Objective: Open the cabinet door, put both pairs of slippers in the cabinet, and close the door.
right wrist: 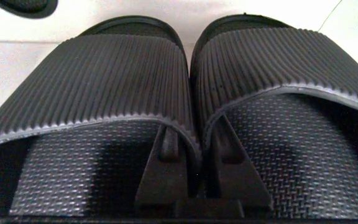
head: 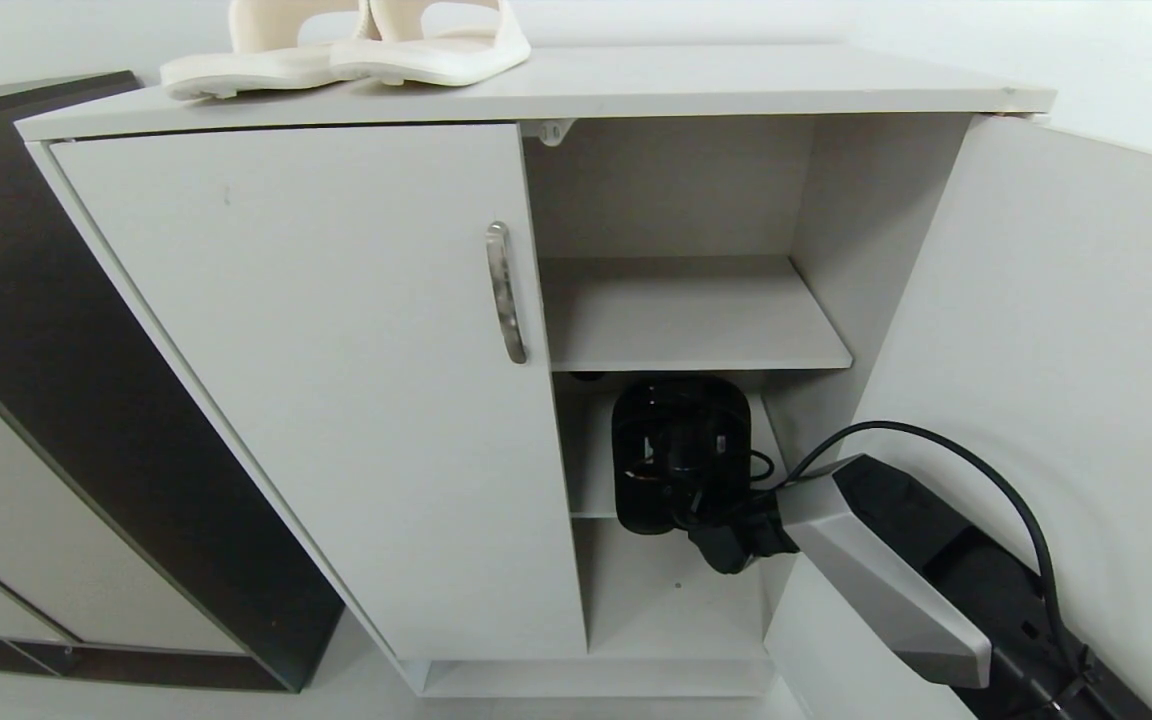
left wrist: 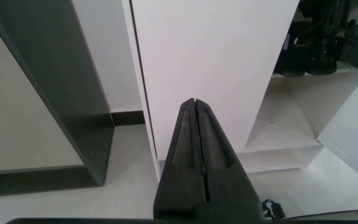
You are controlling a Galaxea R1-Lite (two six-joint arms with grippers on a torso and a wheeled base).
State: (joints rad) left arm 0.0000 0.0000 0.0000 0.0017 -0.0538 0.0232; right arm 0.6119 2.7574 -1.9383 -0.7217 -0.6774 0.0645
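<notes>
- Cabinet (head: 636,85) stands with its right door (head: 1056,330) swung wide open and its left door (head: 336,380) shut flat, the metal handle (head: 504,290) upright along that door's inner edge.
- White slippers (head: 356,50) sit side by side on the cabinet's top, toward its left end and touching each other.
- Black slippers (head: 681,450) are inside the cabinet, in the compartment just below the upper shelf (head: 686,315), which is bare; whether their soles rest on the board beneath cannot be told.
- Right gripper (right wrist: 194,168) is in there with them. Its fingers (right wrist: 166,162) are clenched on the two inner strap edges where the ribbed straps meet, so the pair is pinched together as one.
- Right arm (head: 876,560) runs in past the open door's lower edge, with a black cable (head: 986,480) looping over it.
- Left gripper (left wrist: 194,109) hangs low in front of the shut left door, apart from it, with its fingers pressed tight together on nothing and the pale floor (left wrist: 123,186) beneath.
- Dark panel (head: 86,350) leans just to the left of the cabinet.
</notes>
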